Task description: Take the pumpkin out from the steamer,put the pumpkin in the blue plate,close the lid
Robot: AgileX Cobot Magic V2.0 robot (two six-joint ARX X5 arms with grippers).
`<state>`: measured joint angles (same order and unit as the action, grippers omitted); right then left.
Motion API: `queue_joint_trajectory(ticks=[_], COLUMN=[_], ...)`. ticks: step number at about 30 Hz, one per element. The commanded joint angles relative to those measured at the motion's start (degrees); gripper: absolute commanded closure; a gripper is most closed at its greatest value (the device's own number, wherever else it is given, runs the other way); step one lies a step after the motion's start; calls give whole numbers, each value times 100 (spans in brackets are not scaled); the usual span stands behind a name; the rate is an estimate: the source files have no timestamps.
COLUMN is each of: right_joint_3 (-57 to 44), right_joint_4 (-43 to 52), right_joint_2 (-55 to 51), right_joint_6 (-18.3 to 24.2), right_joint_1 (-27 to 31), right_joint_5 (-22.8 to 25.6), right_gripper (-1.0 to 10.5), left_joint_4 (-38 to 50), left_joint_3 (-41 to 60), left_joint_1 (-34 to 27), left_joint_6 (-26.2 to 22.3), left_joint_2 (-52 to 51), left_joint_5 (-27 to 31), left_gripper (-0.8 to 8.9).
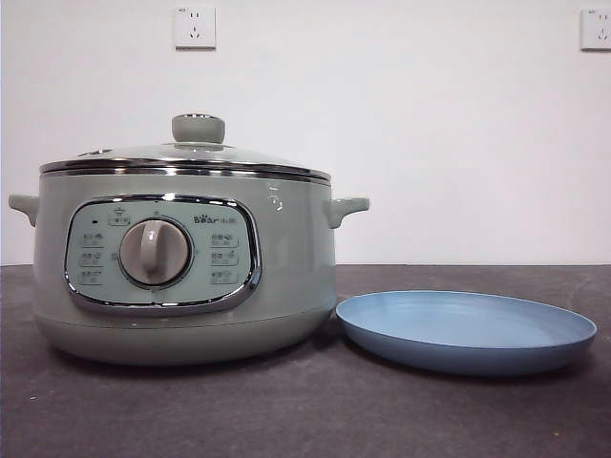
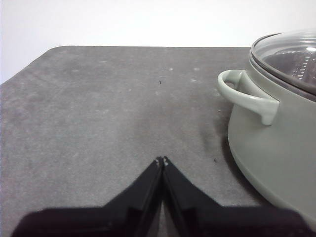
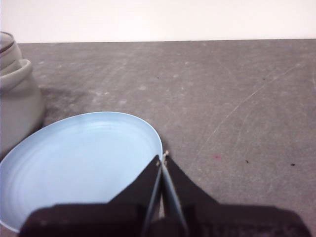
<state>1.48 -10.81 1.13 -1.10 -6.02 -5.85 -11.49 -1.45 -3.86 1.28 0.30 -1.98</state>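
Seen from the front, the steamer [image 1: 181, 262] stands on the dark table [image 1: 305, 410] with the lid [image 1: 186, 157] seated squarely on its rim, the pale-green knob [image 1: 198, 128] upright at the centre, and the blue plate [image 1: 466, 330] lies flat just beside its base, the plate's near edge almost meeting the cooker's foot. Only this view shows the control panel with its dial [image 1: 155, 252], and the two wall sockets [image 1: 195, 26] on the white wall behind; neither arm appears in it. The left wrist view adds what the front hides: the left gripper [image 2: 162, 160] hangs over bare tabletop beside the steamer [image 2: 276, 148], near one side handle [image 2: 247, 95], its jaws pressed together with nothing between them. Through the glass of the lid [image 2: 289, 54] a dark interior and a perforated surface show, but the pumpkin cannot be made out in any view. The right wrist view shows the right gripper [image 3: 163, 159] poised over the plate's [image 3: 79, 163] edge, jaws likewise pinched together and empty, with the steamer's [image 3: 17, 98] wall just beyond the plate. Nothing lies on the plate.
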Motion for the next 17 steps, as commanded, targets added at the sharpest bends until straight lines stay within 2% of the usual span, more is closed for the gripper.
queue_joint_trajectory(ticks=[1,4,6,9,17], right_joint_3=[-74,-74,-74,-74,168], right_joint_4=[7,9,9,7,-4], right_joint_2=[0,0,0,0,70], right_joint_6=[-616,-1497,-1836,-1899,-1952], right_joint_1=[-4,-4,-4,-4,-4], right_joint_5=[-7,-7,0,-4,2], right_gripper=[963,963,963,963,964], left_joint_4=[-13,11,33,46,26], left_joint_3=[79,76,76,76,-138], left_joint_1=[-22,-22,-22,-22,-22], left_joint_6=[348,1165,1598,1812,1967], left_joint_2=[-17,-17,-17,-17,2], left_joint_5=[-212,-748,-1128,-1333,-1475], left_gripper=[817,817,817,817,822])
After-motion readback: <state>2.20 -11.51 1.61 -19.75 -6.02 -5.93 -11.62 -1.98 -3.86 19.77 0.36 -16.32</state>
